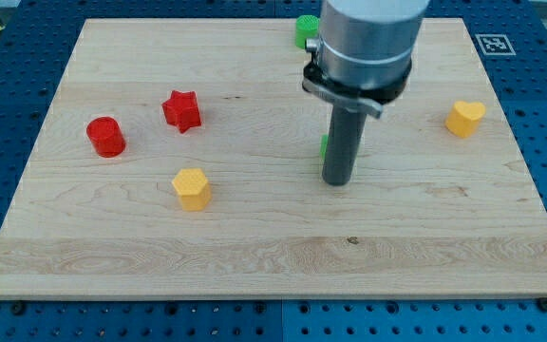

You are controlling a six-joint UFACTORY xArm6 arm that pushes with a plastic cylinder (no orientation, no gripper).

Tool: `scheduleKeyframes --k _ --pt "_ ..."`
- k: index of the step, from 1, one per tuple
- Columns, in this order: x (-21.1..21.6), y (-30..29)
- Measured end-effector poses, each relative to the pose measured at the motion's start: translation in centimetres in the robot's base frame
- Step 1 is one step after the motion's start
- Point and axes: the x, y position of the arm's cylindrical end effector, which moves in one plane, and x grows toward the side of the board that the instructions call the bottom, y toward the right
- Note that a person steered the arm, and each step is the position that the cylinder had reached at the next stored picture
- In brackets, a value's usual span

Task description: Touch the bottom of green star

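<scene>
My tip rests on the wooden board near its middle. A thin sliver of a green block shows at the rod's left edge, just above the tip. The rod hides the rest of it, so I cannot make out its shape or whether the tip touches it. A second green block sits at the view's top edge, partly behind the arm's grey body. Its shape is also unclear.
A red star and a red cylinder sit at the view's left. A yellow hexagon lies below them. A yellow heart sits at the right. Blue perforated table surrounds the board.
</scene>
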Motion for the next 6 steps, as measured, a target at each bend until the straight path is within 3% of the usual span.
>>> scheduleKeyframes --k 4,6 --pt "-9.0 0.7" --pt "-9.5 0.3"
